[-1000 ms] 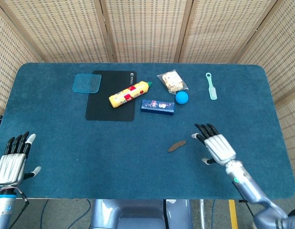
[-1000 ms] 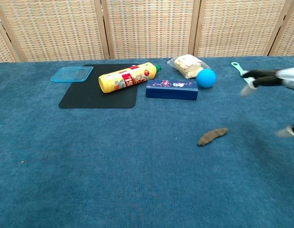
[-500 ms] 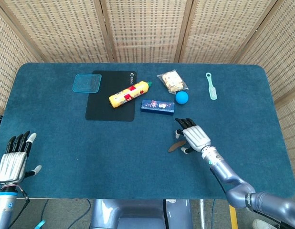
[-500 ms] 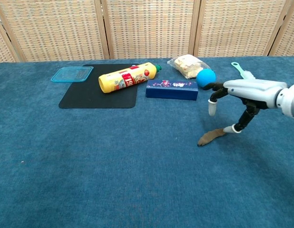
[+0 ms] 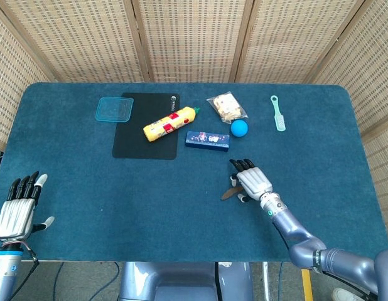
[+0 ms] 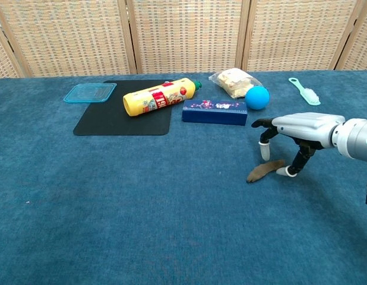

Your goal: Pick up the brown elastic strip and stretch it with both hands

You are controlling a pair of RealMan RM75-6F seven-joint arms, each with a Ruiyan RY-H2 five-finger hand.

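Observation:
The brown elastic strip (image 5: 230, 193) (image 6: 262, 171) lies flat on the blue table right of centre. My right hand (image 5: 252, 179) (image 6: 290, 132) hovers palm-down over the strip's right end, fingers spread and pointing down. One fingertip (image 6: 281, 171) is at the strip's end; I cannot tell if it touches. Nothing is held. My left hand (image 5: 17, 210) rests open at the table's near left edge, far from the strip and outside the chest view.
Behind the strip lie a dark blue box (image 5: 208, 140), a blue ball (image 5: 239, 128), a yellow bottle (image 5: 169, 123), a snack bag (image 5: 226, 106), a clear lid (image 5: 114, 108) on a black mat (image 5: 145, 137), and a green brush (image 5: 278, 113).
My right hand has moved left from the table's right side to over the strip's right end and lowered. The left hand has stayed still.

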